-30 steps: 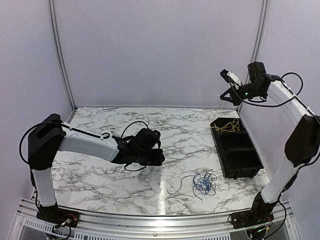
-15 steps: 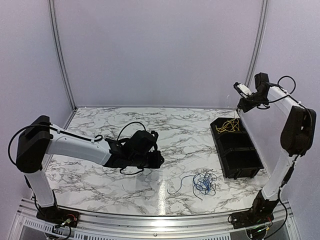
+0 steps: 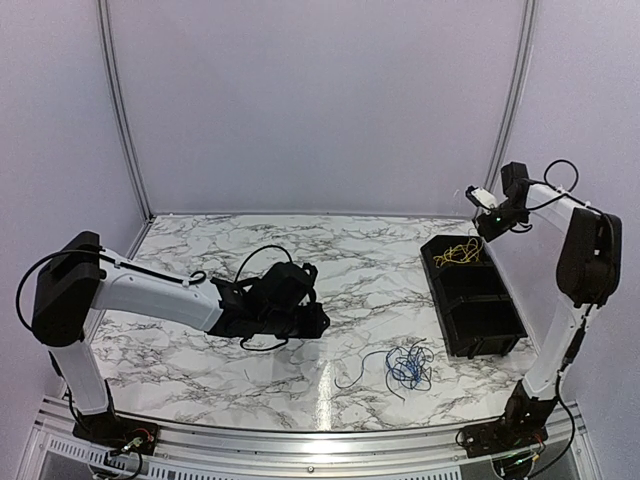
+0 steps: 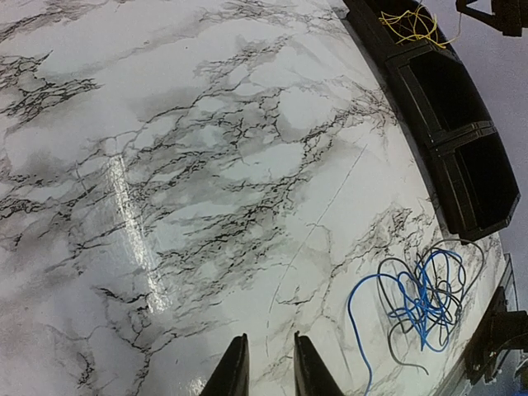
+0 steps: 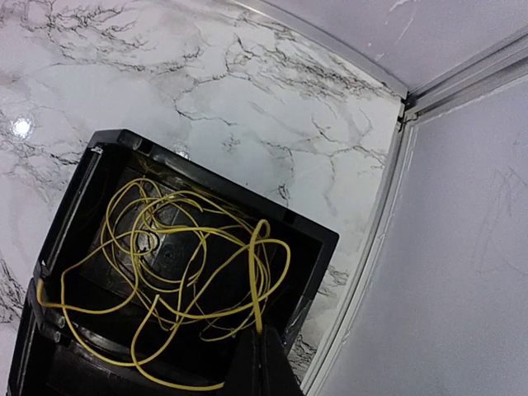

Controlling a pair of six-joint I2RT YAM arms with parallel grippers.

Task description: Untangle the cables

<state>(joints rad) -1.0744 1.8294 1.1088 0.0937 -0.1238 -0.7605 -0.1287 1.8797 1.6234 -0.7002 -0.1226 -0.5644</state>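
A yellow cable point(image 3: 456, 250) lies looped in the far compartment of a black bin point(image 3: 478, 318). My right gripper point(image 3: 484, 226) hangs above the bin's far end and is shut on one strand of the yellow cable point(image 5: 198, 272), which rises to the fingertips point(image 5: 262, 342). A tangle of blue and black cables point(image 3: 408, 365) lies on the marble table near its front edge, also in the left wrist view point(image 4: 422, 301). My left gripper point(image 3: 318, 320) hovers low over the table to the left of that tangle; its jaws point(image 4: 266, 363) stand slightly apart and hold nothing.
The black bin point(image 4: 474, 153) has several compartments; the nearer ones show nothing inside. It stands along the right wall. A metal frame post and the side wall point(image 5: 462, 247) are close behind my right gripper. The table's front rail point(image 3: 320, 435) runs along the near edge.
My right arm has swung back and down toward the far end of the bin, with the yellow strand in its jaws. My left gripper has barely moved.
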